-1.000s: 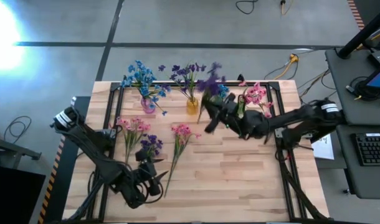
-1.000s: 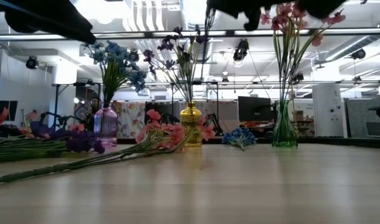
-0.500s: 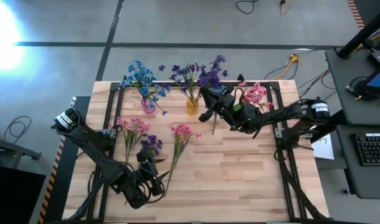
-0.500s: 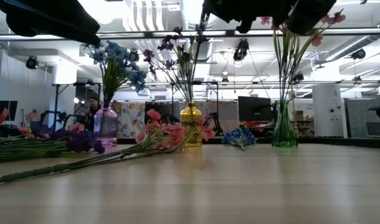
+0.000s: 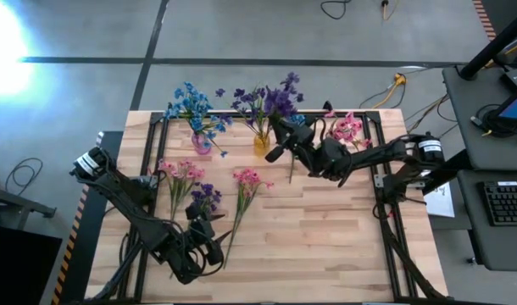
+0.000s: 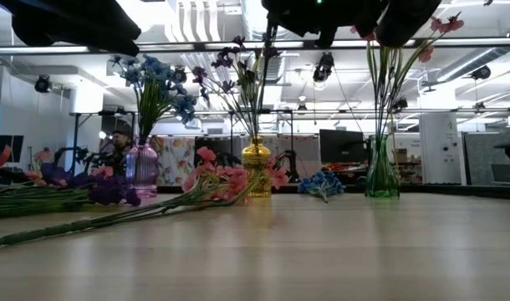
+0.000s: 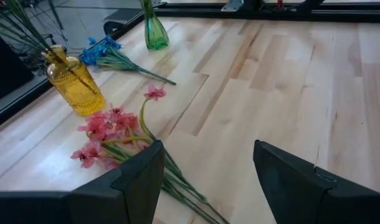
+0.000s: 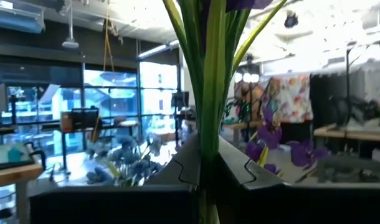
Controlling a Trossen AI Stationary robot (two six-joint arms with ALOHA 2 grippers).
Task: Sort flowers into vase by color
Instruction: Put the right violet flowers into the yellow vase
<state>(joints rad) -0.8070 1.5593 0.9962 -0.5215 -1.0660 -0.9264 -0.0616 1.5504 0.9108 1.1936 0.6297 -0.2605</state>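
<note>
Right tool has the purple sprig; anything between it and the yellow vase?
Nothing solid shows. The right tool holds the purple sprig beside the yellow vase, whose neck already holds purple flowers that may crowd it.

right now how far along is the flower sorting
Done: blue flowers stand in the pink vase, purple ones in the yellow vase, pink ones in the green vase. In hand: the right gripper, fingers shut on a purple sprig, holds it by the yellow vase. Left: two pink sprigs, a purple one and a blue one lie on the table. The left gripper waits open.
</note>
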